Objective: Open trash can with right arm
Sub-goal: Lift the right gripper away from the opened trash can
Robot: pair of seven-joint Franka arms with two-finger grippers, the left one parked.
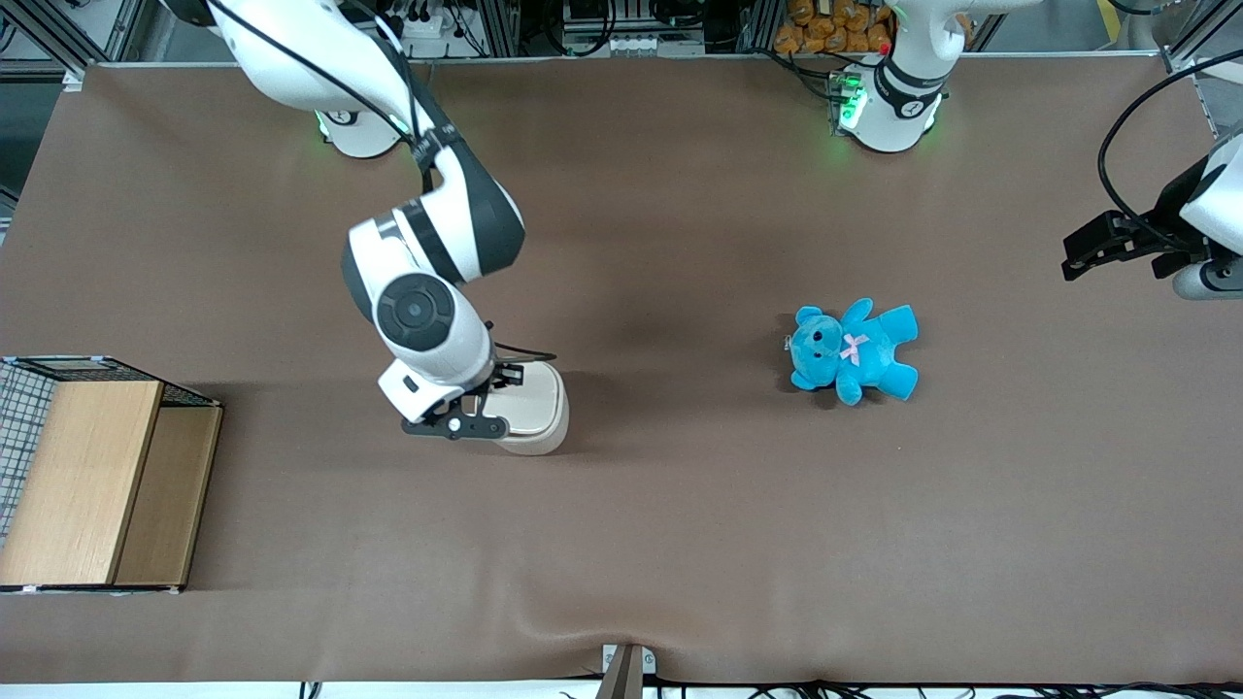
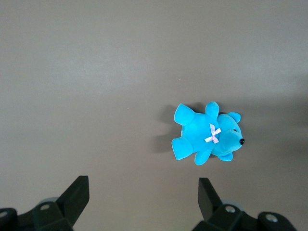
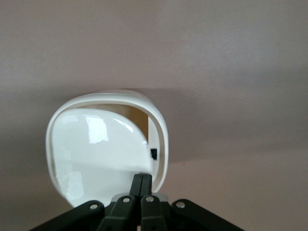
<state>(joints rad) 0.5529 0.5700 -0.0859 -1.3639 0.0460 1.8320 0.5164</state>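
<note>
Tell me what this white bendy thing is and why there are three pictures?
It's a robot arm. One camera looks at the brown table from the front, and one rides on each arm's wrist. The arm's gripper, with its two black fingers pressed together, pushes on the lid of a little white trash can. The lid is tipped, so a gap shows the tan inside. A blue teddy lies toward the parked arm's end of the table, and a wooden box sits at the working arm's end. The gripper holds nothing.
</note>
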